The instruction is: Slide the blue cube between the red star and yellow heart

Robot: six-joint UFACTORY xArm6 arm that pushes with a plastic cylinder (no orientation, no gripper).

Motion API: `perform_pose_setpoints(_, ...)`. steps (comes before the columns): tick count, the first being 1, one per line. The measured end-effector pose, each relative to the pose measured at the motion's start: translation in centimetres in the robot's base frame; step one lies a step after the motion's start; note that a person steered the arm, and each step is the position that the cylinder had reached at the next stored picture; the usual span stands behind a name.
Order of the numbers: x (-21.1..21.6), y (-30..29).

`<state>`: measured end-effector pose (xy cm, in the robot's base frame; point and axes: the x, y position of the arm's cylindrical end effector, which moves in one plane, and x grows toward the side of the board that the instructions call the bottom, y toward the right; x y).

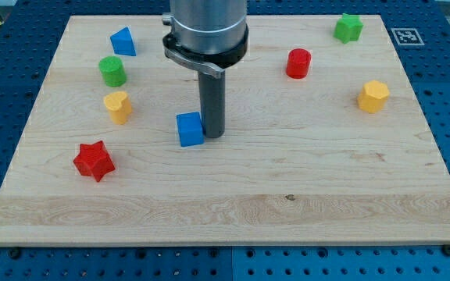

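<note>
The blue cube (190, 129) sits left of the board's middle. My tip (212, 136) rests right beside the cube's right side, touching or nearly touching it. The red star (94, 161) lies at the lower left. The yellow heart (118, 106) lies above the star, to the left of the cube. The gap between star and heart is to the cube's left.
A green cylinder (112, 71) and a blue triangular block (123, 41) lie at the upper left. A red cylinder (298, 63), a green block (348, 28) and a yellow hexagonal block (373, 96) lie on the right. The wooden board (303, 195) ends near the view's bottom.
</note>
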<state>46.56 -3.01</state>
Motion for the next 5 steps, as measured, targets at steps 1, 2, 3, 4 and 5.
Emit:
perform_pose_setpoints(1,0.2,-1.8)
perform_pose_setpoints(2,0.3,-3.5)
perform_pose_setpoints(3,0.5,-5.4)
perform_pose_setpoints(4,0.6,-7.5)
perform_pose_setpoints(5,0.6,-9.4)
